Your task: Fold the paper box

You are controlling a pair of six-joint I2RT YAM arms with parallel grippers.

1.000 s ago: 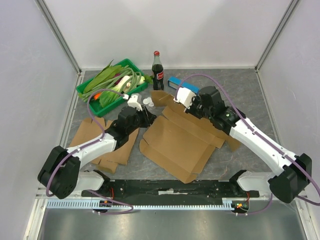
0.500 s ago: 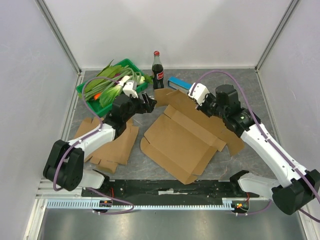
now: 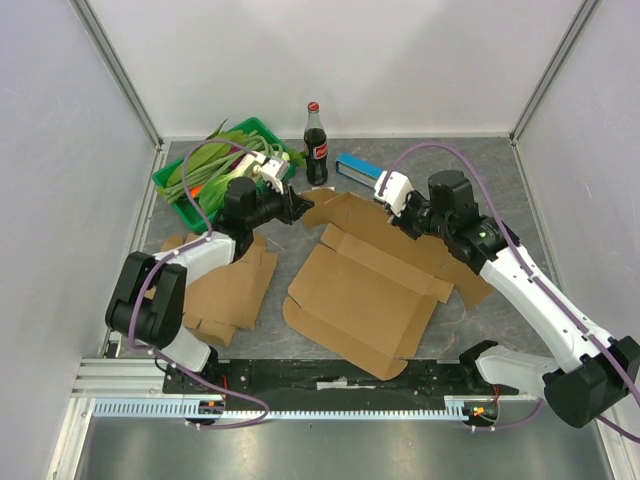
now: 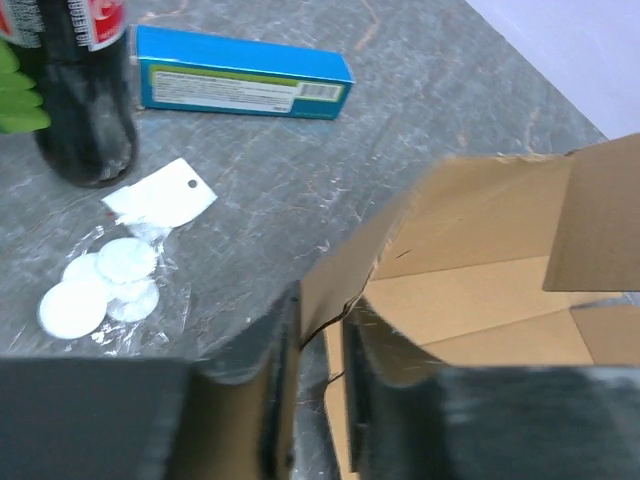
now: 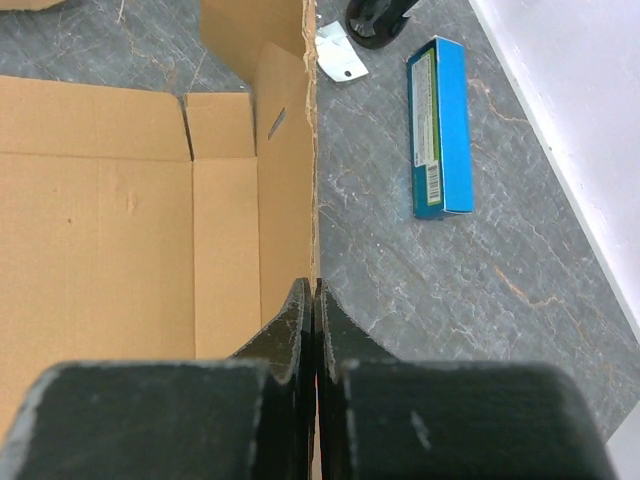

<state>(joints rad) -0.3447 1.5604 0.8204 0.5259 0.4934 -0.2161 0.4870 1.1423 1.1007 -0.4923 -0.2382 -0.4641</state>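
Pinched shut at the right end effector (image 5: 314, 292), black fingers (image 5: 285, 328) pressed flat together on the thin top edge of a raised flap of the paper box (image 3: 360, 290), the card running straight into the seam between them. Astride another raised flap at the left end effector (image 4: 320, 306), one finger on each side of the creased, slightly torn card edge and close against it; cannot tell whether truly clamped or only resting beside it. Spread open and mostly flat in the middle of the worktop (image 3: 520, 180), brown inner face up, far flaps lifted where both end effectors meet them, near corner pointing toward the near edge. Reaching inward from that edge, the left arm (image 3: 195, 255) and the right arm (image 3: 510, 270), each with a purple cable (image 3: 440, 150) looping over it. Just beyond the right end effector, a blue carton (image 5: 440, 125) lying flat on the grey stone-patterned surface, clear of the box. Behind the left end effector, a cola bottle (image 3: 316, 140) standing upright, with a white tag (image 4: 160, 195) and a clear packet of white discs (image 4: 100, 285) near its foot. Further left, at the far left corner, a green tray (image 3: 158, 182) heaped with long leafy greens (image 3: 215, 158). Under and beside the left arm, several flat brown cardboard sheets (image 3: 228, 290), just left of the box, overlapping one another.
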